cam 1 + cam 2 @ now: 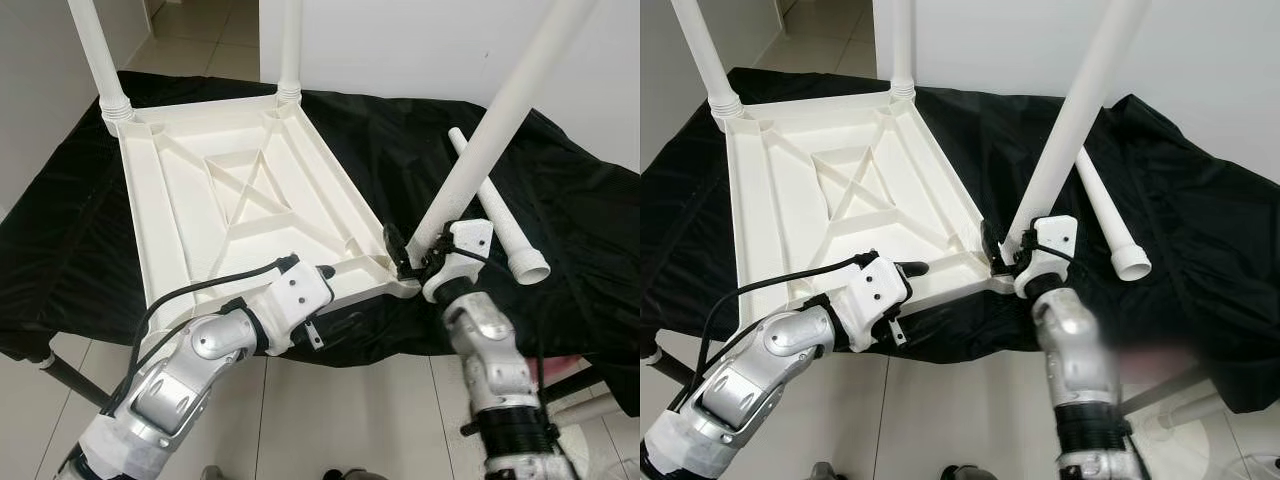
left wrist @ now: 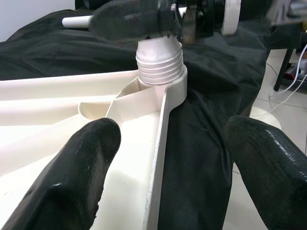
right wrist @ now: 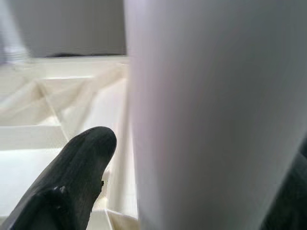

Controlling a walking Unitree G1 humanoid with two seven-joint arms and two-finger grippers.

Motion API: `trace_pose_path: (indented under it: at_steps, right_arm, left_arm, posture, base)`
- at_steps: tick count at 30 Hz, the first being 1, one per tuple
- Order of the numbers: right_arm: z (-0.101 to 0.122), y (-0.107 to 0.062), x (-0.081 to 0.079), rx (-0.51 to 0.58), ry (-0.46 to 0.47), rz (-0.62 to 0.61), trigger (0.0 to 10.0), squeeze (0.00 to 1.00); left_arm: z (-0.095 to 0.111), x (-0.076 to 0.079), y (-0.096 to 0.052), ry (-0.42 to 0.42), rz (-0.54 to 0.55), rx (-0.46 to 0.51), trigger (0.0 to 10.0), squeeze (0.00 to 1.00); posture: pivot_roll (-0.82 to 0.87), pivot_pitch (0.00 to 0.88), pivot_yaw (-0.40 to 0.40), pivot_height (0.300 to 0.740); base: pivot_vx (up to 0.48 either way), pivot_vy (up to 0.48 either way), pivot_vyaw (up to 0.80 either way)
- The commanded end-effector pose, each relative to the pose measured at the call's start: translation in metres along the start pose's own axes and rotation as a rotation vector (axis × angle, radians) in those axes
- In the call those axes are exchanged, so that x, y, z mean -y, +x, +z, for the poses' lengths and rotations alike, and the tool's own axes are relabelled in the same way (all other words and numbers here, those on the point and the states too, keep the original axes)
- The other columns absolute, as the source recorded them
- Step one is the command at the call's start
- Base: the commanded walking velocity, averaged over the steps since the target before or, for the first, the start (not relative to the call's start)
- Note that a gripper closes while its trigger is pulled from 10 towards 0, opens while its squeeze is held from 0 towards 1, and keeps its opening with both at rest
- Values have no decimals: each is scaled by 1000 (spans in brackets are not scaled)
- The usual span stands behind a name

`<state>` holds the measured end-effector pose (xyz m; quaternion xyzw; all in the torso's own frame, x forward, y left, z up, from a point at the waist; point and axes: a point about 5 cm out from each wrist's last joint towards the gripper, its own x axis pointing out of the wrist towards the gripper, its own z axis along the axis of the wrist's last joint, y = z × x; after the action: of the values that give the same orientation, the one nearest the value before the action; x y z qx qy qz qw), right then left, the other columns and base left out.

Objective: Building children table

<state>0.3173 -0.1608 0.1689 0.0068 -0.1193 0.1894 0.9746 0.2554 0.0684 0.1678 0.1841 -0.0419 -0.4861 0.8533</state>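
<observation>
In the left eye view, the cream plastic child's tabletop (image 1: 235, 205) is lying upside down on a black cloth (image 1: 560, 210), with two white tube legs (image 1: 95, 50) standing in its far corner sockets. The right gripper (image 1: 405, 258) is open around a third white tube leg (image 1: 500, 120), tilted, at the tabletop's near right corner; a fourth loose white leg (image 1: 500, 215) is lying on the cloth right of the tabletop. In the left wrist view, the left gripper (image 2: 168, 163) is holding its fingers (image 2: 76, 172) wide, straddling the tabletop's near edge rim. In the right wrist view, the leg (image 3: 211, 115) is between the open black fingers (image 3: 72, 182).
</observation>
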Motion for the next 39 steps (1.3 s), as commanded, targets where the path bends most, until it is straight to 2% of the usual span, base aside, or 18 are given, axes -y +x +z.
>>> trace_pose_path:
  at_steps: [1,5,8,11,20,21,22,23,24,25,26,28,29,30,38,39]
  right_arm:
    - [-1,0,2,3,-4,72,10000,0]
    - [5,7,10,-3,-14,193,10000,0]
    - [7,8,11,-3,-29,211,10000,0]
    - [6,11,20,-35,-84,289,10000,0]
    - [0,12,28,-76,-97,357,10000,0]
    - [-3,12,29,-91,-99,357,6980,0]
    - [-3,12,29,-91,-99,357,6980,0]
    - [-7,11,30,-107,-95,356,6549,0]
    - [-11,10,31,-123,-93,352,4706,0]
    - [-15,9,32,-133,-93,354,4627,0]
    - [-17,9,32,-139,-95,356,3647,0]
    - [-18,9,33,-142,-96,358,3647,0]
    - [-19,8,34,-144,-86,348,510,0]
    - [-21,6,37,-151,-78,336,0,0]
    - [-28,0,41,-169,-72,324,0,0]
    - [-29,-1,42,-170,-67,304,2745,0]
  left_arm:
    - [1,4,1,8,-56,-2,10000,0]
    - [1,4,3,8,-56,0,10000,0]
    - [1,4,3,9,-56,0,10000,0]
    - [1,4,3,10,-51,0,10000,0]
    - [1,2,3,14,-47,-2,10000,0]
    - [1,2,3,14,-46,-2,10000,0]
    - [1,2,3,14,-46,-2,10000,0]
    - [1,2,3,16,-45,-2,10000,0]
    - [1,2,3,17,-44,-2,10000,0]
    - [1,2,3,17,-45,-1,10000,0]
    - [1,2,3,18,-46,-1,10000,0]
    - [1,2,3,18,-46,0,10000,0]
    - [2,3,5,22,-51,2,10000,0]
    - [3,4,6,29,-60,6,10000,0]
    - [2,6,8,33,-65,5,10000,0]
    - [2,6,8,34,-65,5,10000,0]
  posture:
    - [19,95,-63,740]
    - [19,93,-67,740]
    - [19,93,-67,740]
    - [23,92,-68,740]
    - [26,89,-69,740]
    - [31,81,-69,740]
    - [31,81,-69,740]
    - [32,79,-69,740]
    - [30,73,-67,740]
    - [29,70,-66,740]
    - [29,70,-66,740]
    - [29,70,-66,740]
    - [28,69,-66,740]
    - [28,69,-66,740]
    - [21,57,-79,740]
    - [23,57,-81,740]
  base:
    - [0,0,0]
    - [0,0,0]
    - [0,0,0]
    - [0,0,0]
    - [0,0,0]
    - [0,0,0]
    - [0,0,0]
    - [0,0,0]
    - [0,0,0]
    - [0,0,0]
    - [0,0,0]
    - [0,0,0]
    - [0,0,0]
    - [0,0,0]
    - [0,0,0]
    - [0,0,0]
